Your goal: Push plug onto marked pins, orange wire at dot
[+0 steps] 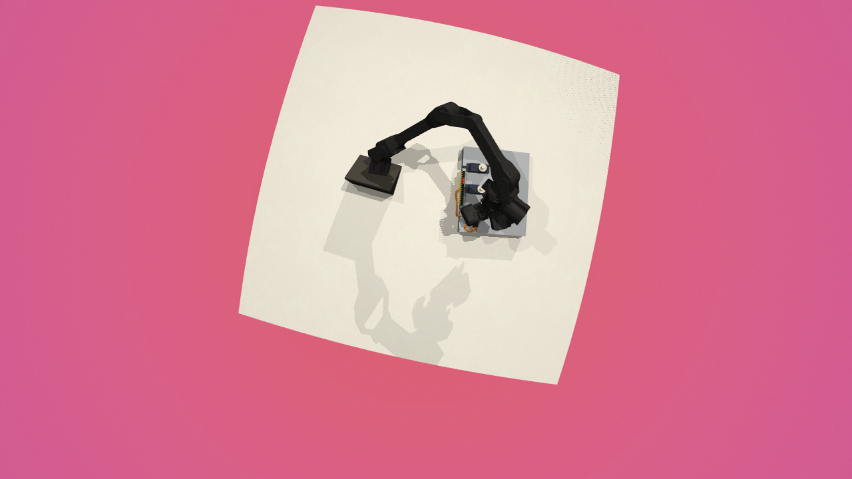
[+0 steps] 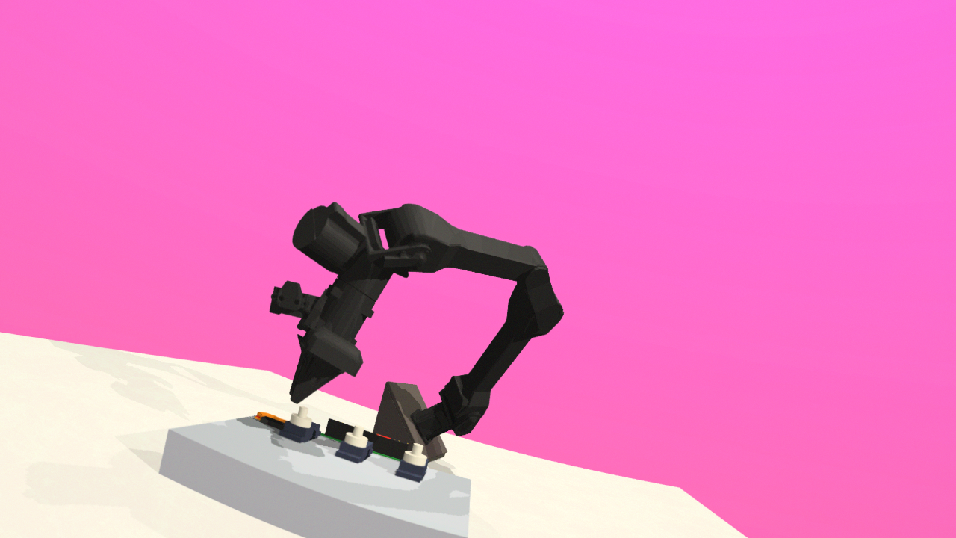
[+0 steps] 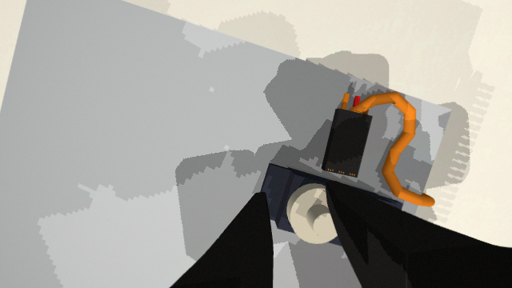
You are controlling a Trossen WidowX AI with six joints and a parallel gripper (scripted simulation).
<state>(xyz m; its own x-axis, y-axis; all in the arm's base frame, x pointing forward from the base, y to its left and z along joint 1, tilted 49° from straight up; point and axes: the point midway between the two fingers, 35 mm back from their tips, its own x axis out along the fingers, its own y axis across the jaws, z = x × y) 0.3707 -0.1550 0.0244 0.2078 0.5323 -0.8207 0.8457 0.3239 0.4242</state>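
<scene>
My gripper (image 2: 293, 400) (image 3: 296, 197) is partly open and empty, its fingertips above the cream horn (image 3: 310, 234) of the end servo (image 3: 276, 188). The black plug (image 3: 347, 142) lies flat on the grey holder (image 1: 519, 163) (image 2: 234, 461) (image 3: 120, 100), just beyond the fingertips in the wrist view. Its wire end, with orange and red stubs, points away from that servo. The orange lead (image 1: 457, 205) (image 2: 270, 416) (image 3: 409, 120) curls beside it. The pin row (image 1: 462, 193) runs along the holder's edge, with a red mark (image 1: 462, 180). The dot cannot be made out. The arm hides the plug in the top view.
Two more servos with cream horns, a middle one (image 1: 474, 188) (image 2: 354, 449) and a far one (image 1: 474, 167) (image 2: 411, 469), stand along the pin side. A black header strip (image 2: 388, 446) stands behind them in the exterior view. The arm's base (image 1: 372, 175) is left of the holder.
</scene>
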